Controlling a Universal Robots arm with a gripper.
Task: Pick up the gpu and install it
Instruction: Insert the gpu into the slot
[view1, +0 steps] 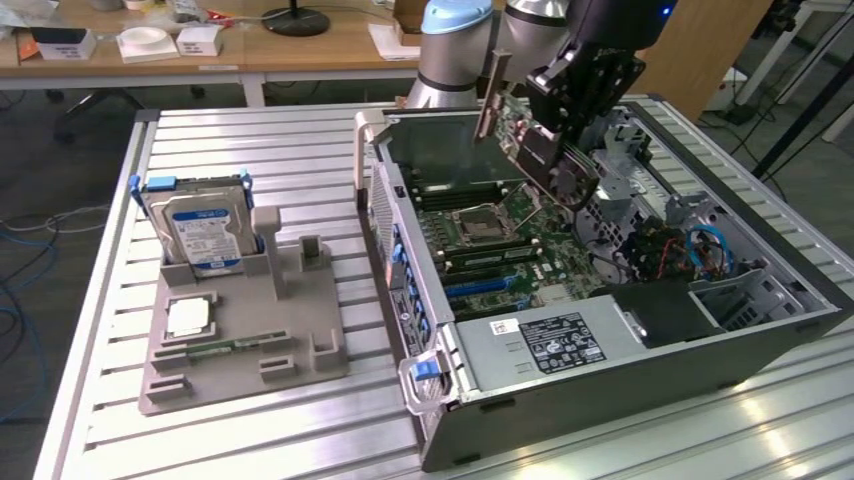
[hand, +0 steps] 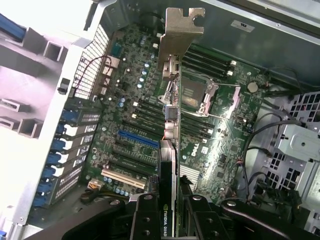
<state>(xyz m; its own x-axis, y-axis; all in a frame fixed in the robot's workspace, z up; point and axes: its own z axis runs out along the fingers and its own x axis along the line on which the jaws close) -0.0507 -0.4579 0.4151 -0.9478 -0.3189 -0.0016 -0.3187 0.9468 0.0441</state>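
The claw (view1: 569, 168) is clamping the gpu (view1: 538, 152) between its two fingers, so the picking up looks done and the putting in is the step going on. The gpu is hanging on its edge over the board (view1: 521, 250) inside the open case (view1: 641, 385). It looks to be up in the air, not in a slot yet. In the exterior view the case is sitting at 3 o'clock from the gray tray (view1: 240, 345) on the tabletop (view1: 267, 140). I think the fit is calling for the card's low edge to be lining up with one long slot. In the wrist view the gpu (hand: 172, 150) is showing "NVIDIA QUAD", and the board (hand: 125, 115) is showing "DELL".
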